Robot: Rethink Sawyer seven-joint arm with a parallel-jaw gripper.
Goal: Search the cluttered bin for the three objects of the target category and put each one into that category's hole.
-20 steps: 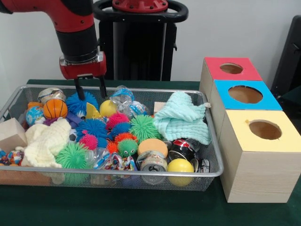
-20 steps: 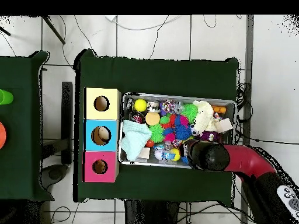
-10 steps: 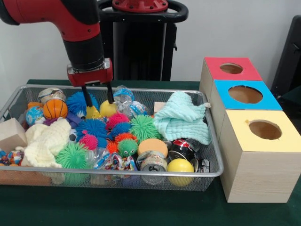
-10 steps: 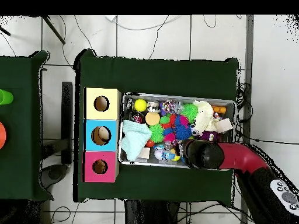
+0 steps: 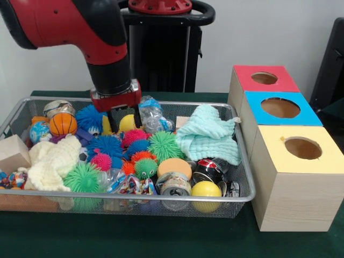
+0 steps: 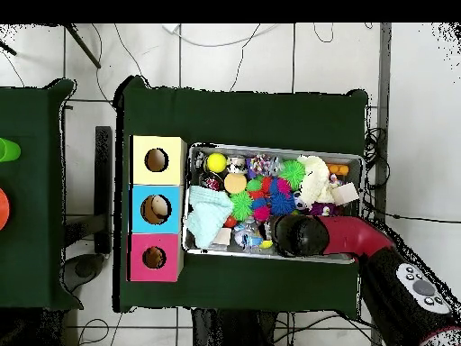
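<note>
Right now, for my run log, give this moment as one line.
tool: open | over: yellow ball | holding: nothing | bin: cluttered

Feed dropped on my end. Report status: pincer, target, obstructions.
Pincer open, low over bin's back row, nothing held. Yellow ball between its fingers, ungrasped. Crushed plastic bottle crowds its side.

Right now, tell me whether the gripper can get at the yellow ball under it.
Probably yes. The gripper hangs open right over the yellow ball, which lies uncovered on top of the clutter.
</note>
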